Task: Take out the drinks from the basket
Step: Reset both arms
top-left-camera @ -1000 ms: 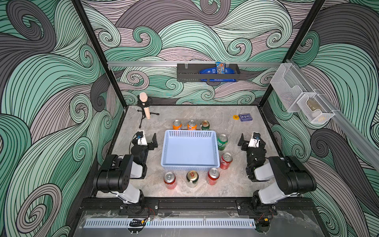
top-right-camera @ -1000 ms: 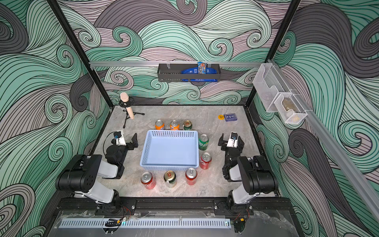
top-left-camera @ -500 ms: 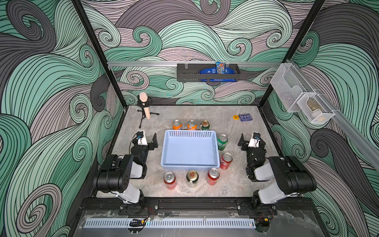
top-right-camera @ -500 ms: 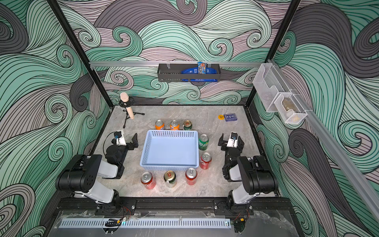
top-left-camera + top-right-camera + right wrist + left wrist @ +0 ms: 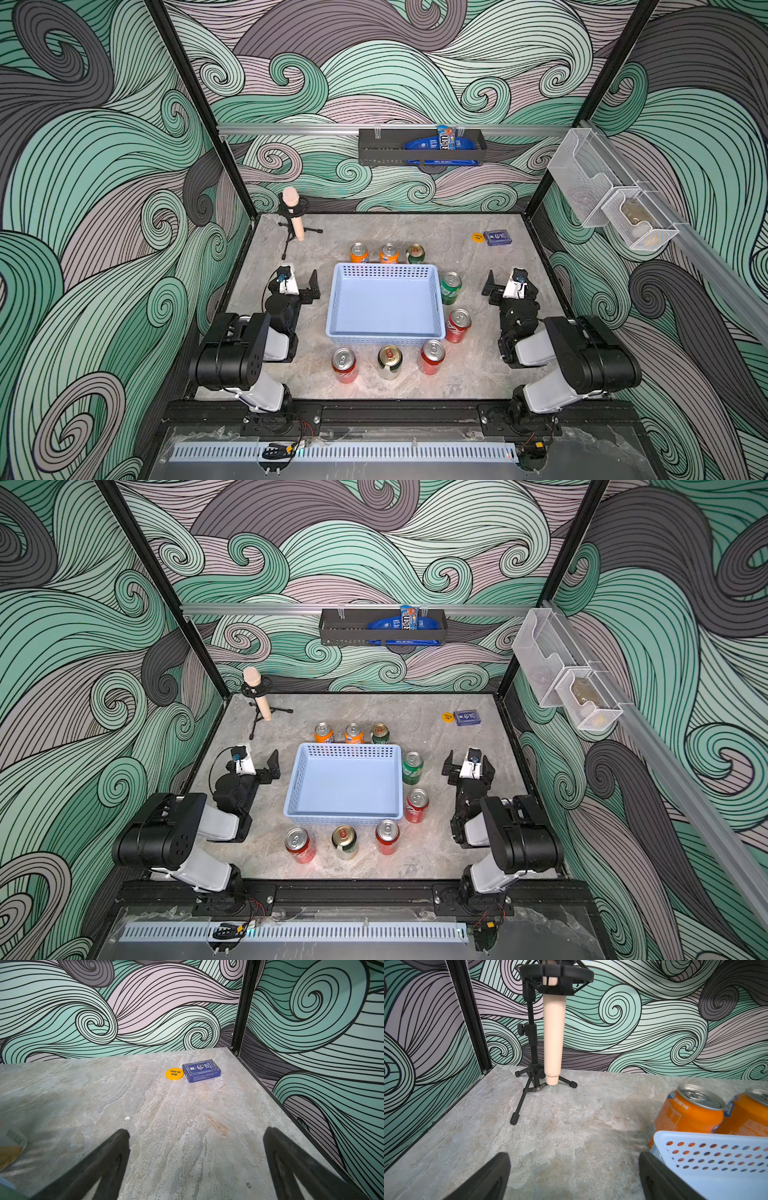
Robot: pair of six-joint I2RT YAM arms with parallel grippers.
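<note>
The light-blue basket [image 5: 384, 270] sits mid-table with nothing inside it. Several drinks stand around it on the table. Behind it are two orange cans [image 5: 358, 252] [image 5: 389, 252] and a gold-topped green one [image 5: 415, 253]. To its right are a green can [image 5: 451, 286] and a red can [image 5: 458, 325]. In front stand two red cans [image 5: 344, 365] [image 5: 432, 356] with a gold-topped one [image 5: 390, 361] between. My left gripper [image 5: 301, 280] [image 5: 574, 1167] rests open left of the basket. My right gripper [image 5: 509, 286] [image 5: 196, 1147] rests open to the right. Neither holds anything.
A peach cylinder on a black tripod [image 5: 295, 216] stands at the back left. A blue card box [image 5: 497, 237] and a yellow chip [image 5: 478, 237] lie at the back right. A black rack [image 5: 419, 145] and white wire bins [image 5: 611, 199] hang on the walls.
</note>
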